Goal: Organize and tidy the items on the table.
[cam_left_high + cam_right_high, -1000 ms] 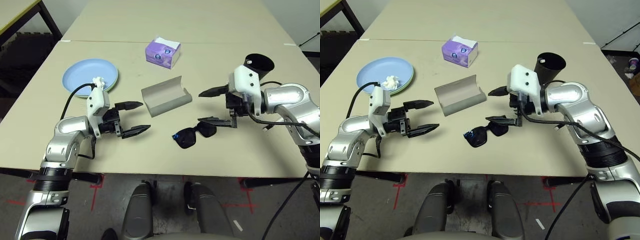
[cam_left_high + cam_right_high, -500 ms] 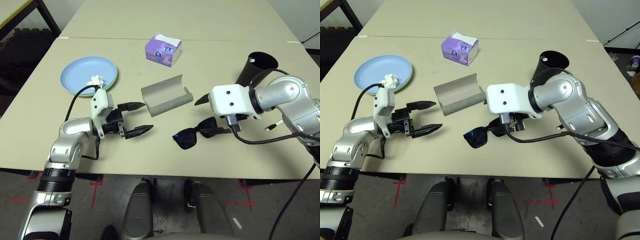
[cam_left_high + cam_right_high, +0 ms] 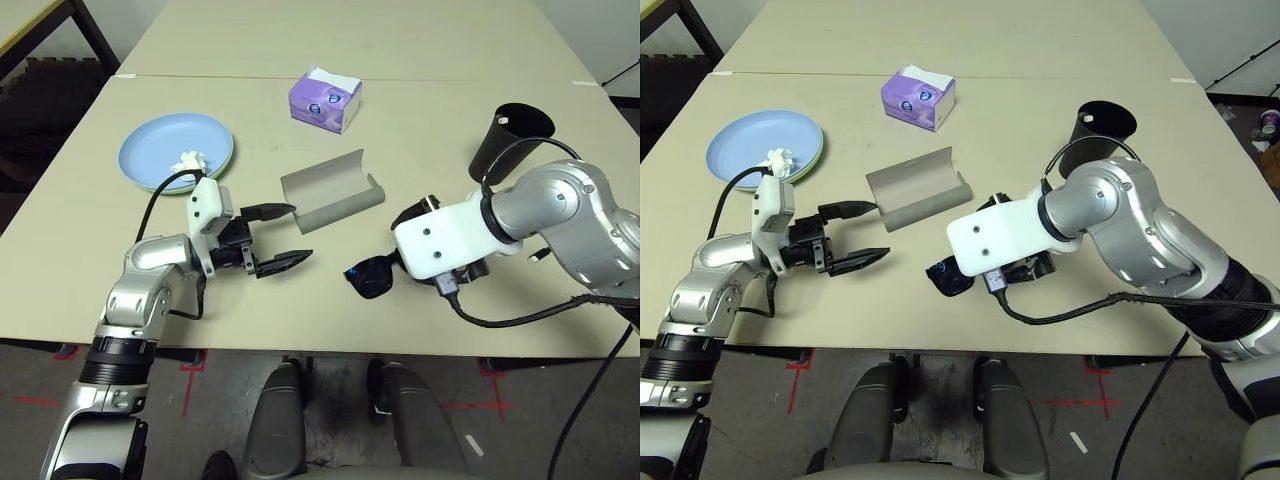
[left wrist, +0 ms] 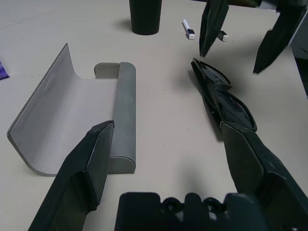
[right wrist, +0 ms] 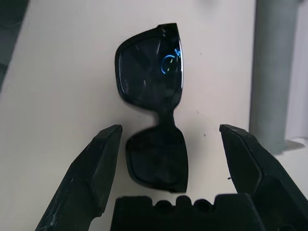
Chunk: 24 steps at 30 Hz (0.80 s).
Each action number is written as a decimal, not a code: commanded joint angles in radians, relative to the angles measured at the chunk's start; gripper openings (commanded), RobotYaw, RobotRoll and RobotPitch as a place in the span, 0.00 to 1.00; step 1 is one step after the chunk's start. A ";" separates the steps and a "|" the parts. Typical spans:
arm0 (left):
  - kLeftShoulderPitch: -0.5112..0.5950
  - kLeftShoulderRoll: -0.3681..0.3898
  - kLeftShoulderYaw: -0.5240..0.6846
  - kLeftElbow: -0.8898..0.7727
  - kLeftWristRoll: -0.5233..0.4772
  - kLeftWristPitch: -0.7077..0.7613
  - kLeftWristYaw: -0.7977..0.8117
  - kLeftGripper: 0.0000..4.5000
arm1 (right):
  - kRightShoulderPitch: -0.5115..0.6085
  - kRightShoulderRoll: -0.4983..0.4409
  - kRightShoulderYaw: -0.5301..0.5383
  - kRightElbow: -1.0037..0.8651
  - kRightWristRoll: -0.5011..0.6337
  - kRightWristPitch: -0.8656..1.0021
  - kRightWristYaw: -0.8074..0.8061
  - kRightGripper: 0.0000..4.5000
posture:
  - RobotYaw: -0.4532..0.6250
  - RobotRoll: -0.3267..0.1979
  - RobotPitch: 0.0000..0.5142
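Black sunglasses [image 5: 155,125] are being straddled by the right gripper [image 5: 166,159], whose fingers are being held wide apart, one on each side of the frame. The pickup step appears to be in hand; a descent and a closing are judged to be called for next. An open grey glasses case [image 3: 330,190] is lying at ten o'clock from the sunglasses on the table [image 3: 400,70]. The left gripper [image 3: 285,235], fingers apart, is being held level, pointing toward the case.

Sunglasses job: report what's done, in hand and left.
Done: crumpled tissue lies on the stacked plates. In hand: right gripper, fingers open, hangs over the sunglasses, not gripping. Left: sunglasses into the open case; left gripper idle, open.
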 commanded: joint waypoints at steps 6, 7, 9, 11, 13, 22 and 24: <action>0.036 0.029 -0.003 -0.054 -0.010 -0.011 -0.027 1.00 | -0.060 0.059 0.047 0.081 -0.060 -0.006 0.030 1.00 | 0.44 0.62 0.40; 0.047 0.038 -0.003 -0.068 -0.013 -0.012 -0.036 1.00 | -0.061 0.062 0.045 0.090 -0.059 -0.011 0.034 1.00 | 0.44 0.62 0.40; 0.068 0.063 -0.003 -0.093 -0.018 -0.011 -0.056 1.00 | -0.065 0.066 0.043 0.109 -0.062 -0.025 0.040 1.00 | 0.44 0.62 0.40; 0.086 0.094 -0.003 -0.108 -0.017 -0.017 -0.083 1.00 | -0.068 0.070 0.041 0.129 -0.066 -0.042 0.044 1.00 | 0.44 0.62 0.40; 0.098 0.119 -0.003 -0.116 -0.014 -0.026 -0.104 1.00 | -0.070 0.074 0.043 0.146 -0.071 -0.061 0.046 1.00 | 0.44 0.62 0.40; 0.106 0.132 -0.017 -0.107 0.003 -0.064 -0.107 1.00 | -0.068 0.123 0.058 0.146 -0.122 -0.088 0.048 1.00 | 0.44 0.62 0.40; 0.105 0.126 -0.014 -0.105 0.002 -0.074 -0.101 1.00 | -0.063 0.123 0.059 0.136 -0.132 -0.087 0.055 1.00 | 0.45 0.62 0.39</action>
